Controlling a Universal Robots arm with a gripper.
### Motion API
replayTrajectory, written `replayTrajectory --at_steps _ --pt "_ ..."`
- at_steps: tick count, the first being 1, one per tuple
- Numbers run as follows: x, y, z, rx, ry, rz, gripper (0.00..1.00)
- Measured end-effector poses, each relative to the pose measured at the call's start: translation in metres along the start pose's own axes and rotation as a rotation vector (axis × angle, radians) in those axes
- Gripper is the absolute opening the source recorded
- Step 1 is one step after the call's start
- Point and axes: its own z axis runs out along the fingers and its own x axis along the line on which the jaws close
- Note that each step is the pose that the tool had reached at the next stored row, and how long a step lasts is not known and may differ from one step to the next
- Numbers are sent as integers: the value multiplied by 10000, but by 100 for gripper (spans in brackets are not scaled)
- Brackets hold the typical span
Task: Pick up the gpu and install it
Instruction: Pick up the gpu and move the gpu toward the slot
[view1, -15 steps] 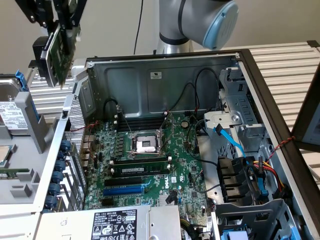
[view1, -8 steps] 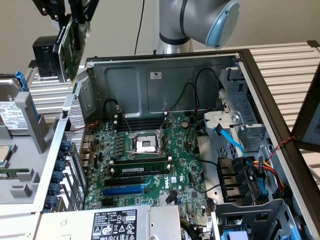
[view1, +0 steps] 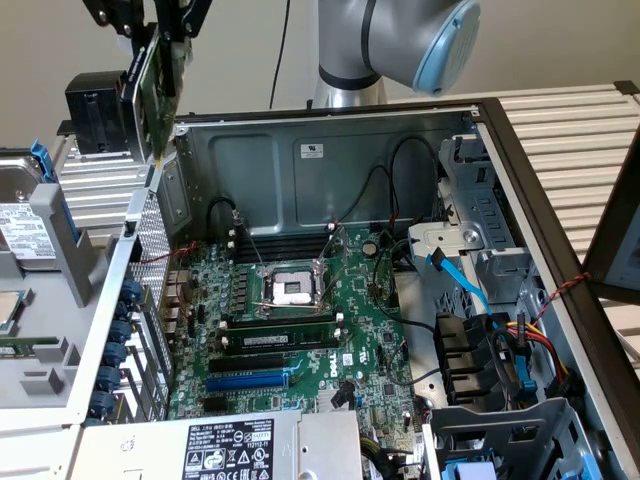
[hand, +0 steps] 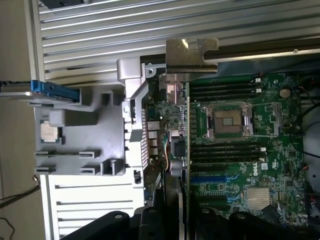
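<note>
My gripper (view1: 165, 25) hangs at the top of the exterior view's left, shut on the gpu (view1: 153, 85). The card is a green board held on edge with its lower tip just above the open computer case's rear wall. In the wrist view the gpu (hand: 175, 125) appears edge-on between my black fingers (hand: 150, 220), its silver end bracket (hand: 192, 52) pointing away from me. Beneath it lies the green motherboard (view1: 300, 320) with an empty blue slot (view1: 248, 380), which in the wrist view is the blue slot (hand: 212, 178) beside the card's line.
A grey parts holder (view1: 50, 300) on the exterior view's left carries a hard drive (view1: 20, 225) and a processor chip (hand: 48, 132). The power supply (view1: 230, 450) sits at the case's near edge. A drive cage with blue and coloured cables (view1: 500, 340) crowds the exterior view's right.
</note>
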Motion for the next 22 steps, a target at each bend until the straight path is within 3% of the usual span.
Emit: replayTrajectory --at_steps 4,13,15,17,18,20,22 --pt "-42 3 -4 -4 -79 -50 28" --pt "-216 18 -23 4 -131 -175 28" --pt "-240 19 -26 1 -179 -189 28" --pt "-250 19 -26 -14 -314 -196 28" --pt "-255 19 -26 -25 -456 -200 28" --pt "-269 21 -27 -34 -671 -206 28" --pt "-297 23 -22 -17 -802 -218 28"
